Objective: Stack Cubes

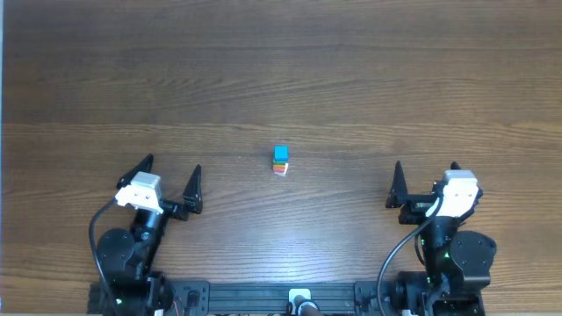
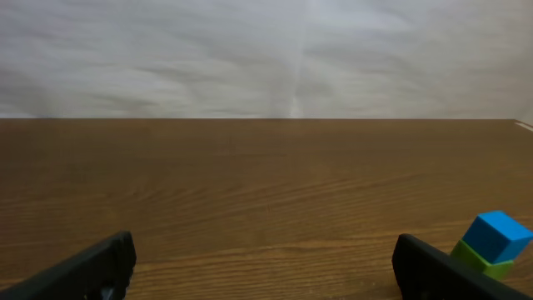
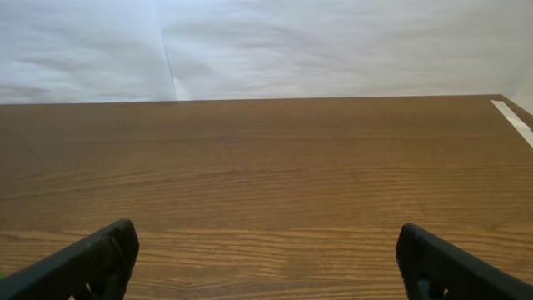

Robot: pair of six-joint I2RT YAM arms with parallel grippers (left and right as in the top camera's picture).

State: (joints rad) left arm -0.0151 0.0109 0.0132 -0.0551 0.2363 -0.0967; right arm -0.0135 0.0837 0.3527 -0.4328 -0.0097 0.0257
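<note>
Top camera: fixed overhead, facing straight down on the table (image 1: 281, 70), with the cube stack (image 1: 280, 161) near centre. Left wrist camera: low over the tabletop to one side of the cube stack, facing level toward the white backdrop (image 2: 266, 58). Right wrist camera: equally low on the opposite side, same heading. The top and left wrist views share the cube stack. Both wrist views share the table beyond it and the backdrop.

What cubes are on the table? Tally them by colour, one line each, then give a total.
Blue cube: 1, on top
Green cube: 1, directly under the blue one
Orange or red cube: at least 1, at the foot, too small to split further
Total: at least 3, all in one stack
</note>
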